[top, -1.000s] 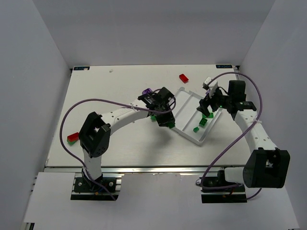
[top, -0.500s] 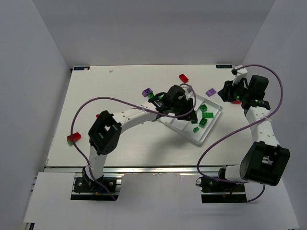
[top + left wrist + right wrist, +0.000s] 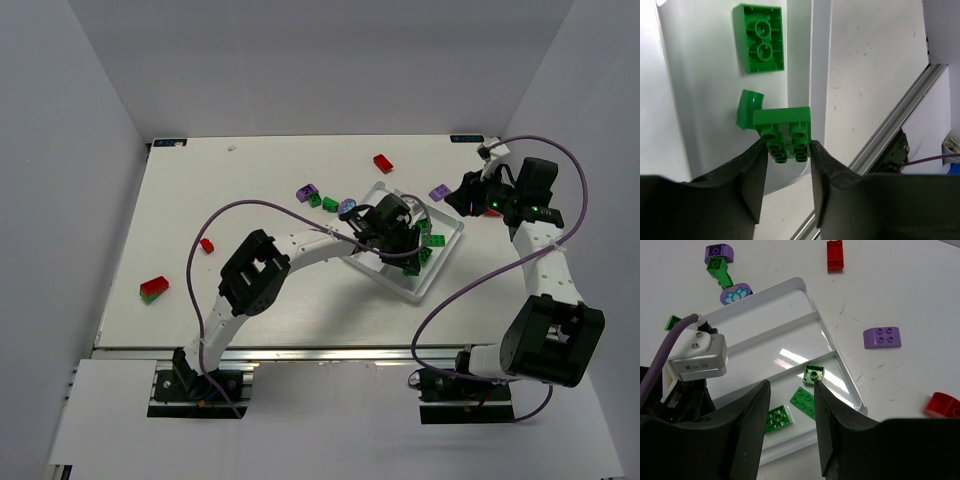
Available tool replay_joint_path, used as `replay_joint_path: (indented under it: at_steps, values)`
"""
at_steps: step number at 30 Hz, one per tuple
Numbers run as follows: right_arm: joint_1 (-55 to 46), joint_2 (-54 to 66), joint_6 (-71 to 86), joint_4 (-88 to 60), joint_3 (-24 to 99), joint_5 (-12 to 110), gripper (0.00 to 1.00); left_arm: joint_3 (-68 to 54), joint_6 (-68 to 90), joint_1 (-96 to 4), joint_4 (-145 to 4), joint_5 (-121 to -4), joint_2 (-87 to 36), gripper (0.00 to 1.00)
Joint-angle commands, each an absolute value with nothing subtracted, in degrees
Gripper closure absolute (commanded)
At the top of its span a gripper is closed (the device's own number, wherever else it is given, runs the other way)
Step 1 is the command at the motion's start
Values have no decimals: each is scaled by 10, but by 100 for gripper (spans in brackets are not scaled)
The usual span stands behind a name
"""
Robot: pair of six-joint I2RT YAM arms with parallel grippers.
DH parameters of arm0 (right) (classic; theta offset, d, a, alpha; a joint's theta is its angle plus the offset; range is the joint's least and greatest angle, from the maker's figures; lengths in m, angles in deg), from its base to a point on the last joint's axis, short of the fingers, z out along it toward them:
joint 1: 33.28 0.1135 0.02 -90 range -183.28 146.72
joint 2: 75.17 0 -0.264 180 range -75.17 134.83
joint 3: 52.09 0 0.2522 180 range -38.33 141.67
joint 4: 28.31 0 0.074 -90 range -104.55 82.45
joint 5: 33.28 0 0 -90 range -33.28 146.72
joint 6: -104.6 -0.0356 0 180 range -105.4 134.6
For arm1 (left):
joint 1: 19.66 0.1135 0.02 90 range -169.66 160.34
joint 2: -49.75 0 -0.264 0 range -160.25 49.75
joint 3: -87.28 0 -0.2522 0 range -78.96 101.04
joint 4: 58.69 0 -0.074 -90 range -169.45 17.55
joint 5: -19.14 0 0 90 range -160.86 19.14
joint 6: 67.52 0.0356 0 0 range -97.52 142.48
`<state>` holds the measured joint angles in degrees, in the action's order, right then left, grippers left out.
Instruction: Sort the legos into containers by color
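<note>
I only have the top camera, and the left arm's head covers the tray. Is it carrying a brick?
Observer: Yes. The left wrist view shows the left gripper shut on a green brick, studs towards the camera.
Operator: What lies below it?
Observer: A compartment of the tray that holds an upside-down green brick and a small curved green piece.
Operator: And the right gripper?
Observer: Its wrist view shows the right gripper open, holding nothing.
</note>
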<state>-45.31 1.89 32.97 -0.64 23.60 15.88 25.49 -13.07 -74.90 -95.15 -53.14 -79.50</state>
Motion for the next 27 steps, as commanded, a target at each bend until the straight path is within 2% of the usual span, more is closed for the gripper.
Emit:
replay_joint_path:
  at_steps: [1,4,5,10,19,27]
  values:
    - [-458,23,341,10,260,144,54,295,-121,-748,-957,-547,-792,49]
    - [-458,28,343,18,262,142,53,301,-127,-747,-956,-548,-798,42]
    - [-458,29,344,21,264,141,52,302,-128,-747,-955,-548,-799,36]
    - [-458,32,346,34,278,137,52,305,-129,-747,-947,-559,-788,31]
    - [-458,24,382,72,288,115,51,281,-138,-741,-935,-626,-710,35]
    - [-455,20,475,144,286,82,40,109,-176,-706,-873,-725,-551,42]
